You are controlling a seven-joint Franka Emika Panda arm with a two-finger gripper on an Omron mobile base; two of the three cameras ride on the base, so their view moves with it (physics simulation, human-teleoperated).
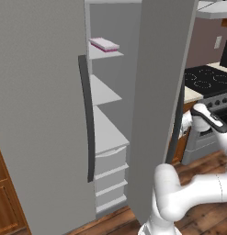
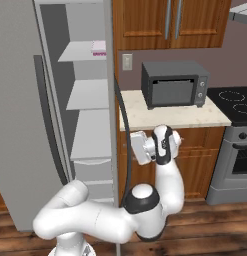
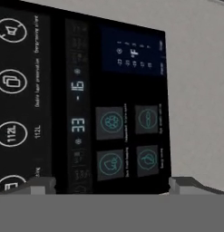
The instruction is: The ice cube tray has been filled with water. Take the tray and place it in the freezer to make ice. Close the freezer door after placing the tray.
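The ice cube tray (image 1: 104,44), pale with a pink edge, lies flat on the top shelf inside the freezer (image 1: 108,133); in the right base view the tray (image 2: 98,47) shows at the same shelf. The freezer's right door (image 1: 161,92) stands swung out, seen edge-on (image 2: 115,100) in the right base view. My gripper (image 2: 134,146) is on the outer side of that door, close to its face and beside its dark curved handle (image 2: 124,115). In the hand view the gripper (image 3: 111,186) is open, fingertips (image 3: 41,185) wide apart, facing the door's black control panel (image 3: 86,104). Nothing is held.
The closed left door (image 1: 41,114) with its dark handle (image 1: 87,119) stands left of the opening. To the right are a counter (image 2: 170,112) with a grey microwave (image 2: 175,84), a stove (image 2: 240,105) and wooden cabinets (image 2: 170,20). Drawers (image 1: 110,174) sit low inside.
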